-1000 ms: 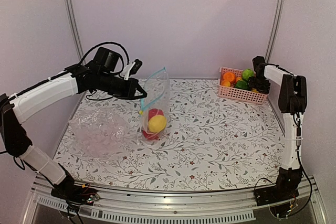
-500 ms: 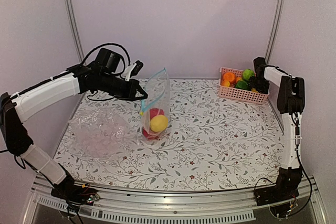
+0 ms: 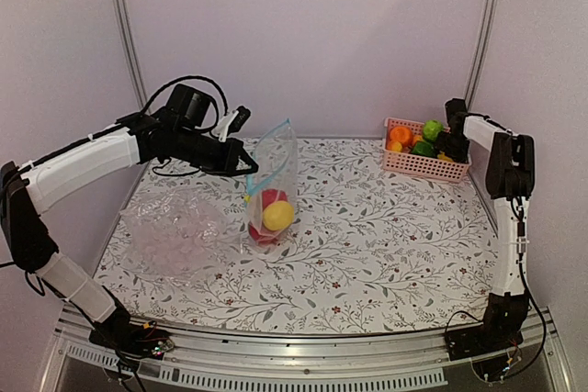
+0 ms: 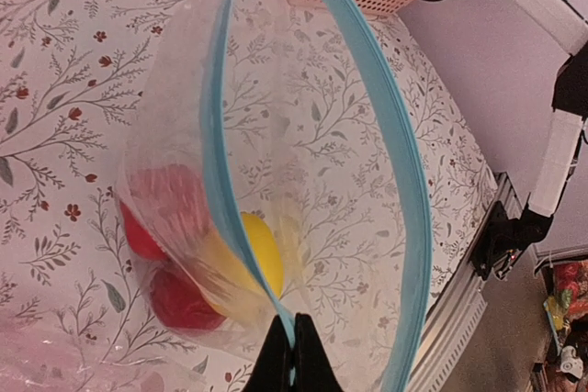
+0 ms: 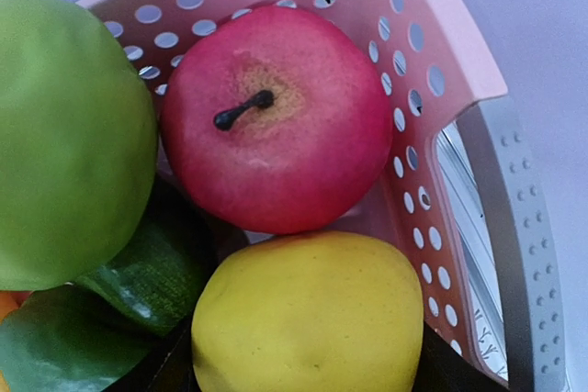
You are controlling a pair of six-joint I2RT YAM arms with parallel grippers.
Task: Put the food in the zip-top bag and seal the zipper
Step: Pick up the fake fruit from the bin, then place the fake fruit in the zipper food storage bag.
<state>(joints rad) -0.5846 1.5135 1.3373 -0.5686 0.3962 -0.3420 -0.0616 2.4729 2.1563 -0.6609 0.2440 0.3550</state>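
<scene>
- The zip-top bag (image 3: 272,172) is standing upright near the middle of the floral table (image 3: 367,254). Its bottom is resting on the tabletop and its mouth is gaping, with the two runs of the zipper (image 4: 418,208) bowing well apart.
- At the bottom of the bag, a yellow fruit (image 3: 277,216) is lying against red fruit (image 3: 270,197).
- I am pinching one end of that blue-teal strip with my left pincer (image 4: 292,360), jaws closed tight on it, and so I am holding the bag up.
- Crinkled clear plastic (image 3: 170,236) is lying on the table just left of the bag, beneath my left arm.
- My right pincer (image 3: 449,141) is reaching down into the pink basket (image 3: 418,165) at the far right corner, well apart from the bag.
- Its jaws are standing on either side of a yellow apple (image 5: 308,319); I cannot tell whether they are pressing it.
- A red apple (image 5: 276,117), a green apple (image 5: 64,126) and a dark green piece (image 5: 147,273) are crowding beside it.
</scene>
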